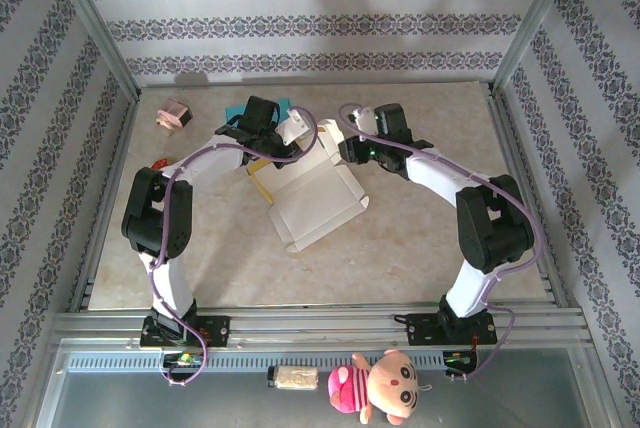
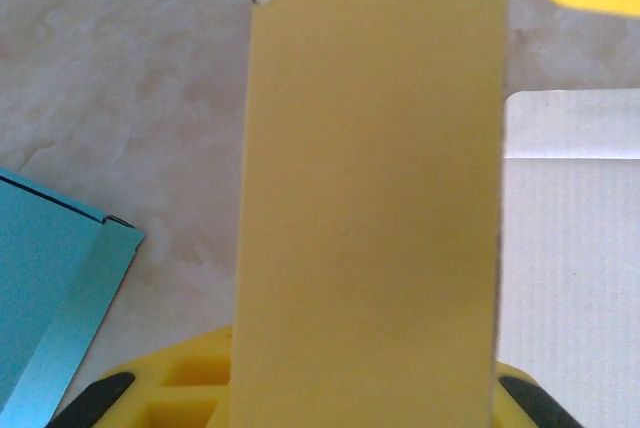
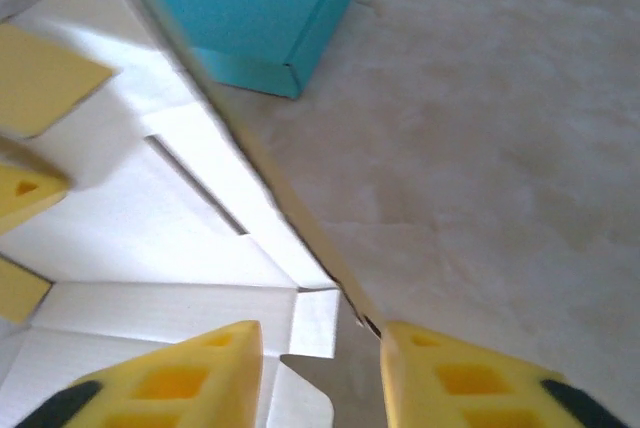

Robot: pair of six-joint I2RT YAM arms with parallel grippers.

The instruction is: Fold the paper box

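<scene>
One paper box; left pincer clamped on its flap; right pincer parted astride its edge

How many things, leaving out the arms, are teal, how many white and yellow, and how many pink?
Teal: 1, folded box
White and yellow: 1, paper box
Pink: 2, small object, plush doll
Total: 4

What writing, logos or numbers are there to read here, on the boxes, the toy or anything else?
No text can be read anywhere.
paper box: plain white and yellow, no print.
blue box: plain, no print.
doll: striped shirt, no lettering visible.
small item beside the doll: too small to tell.
</scene>
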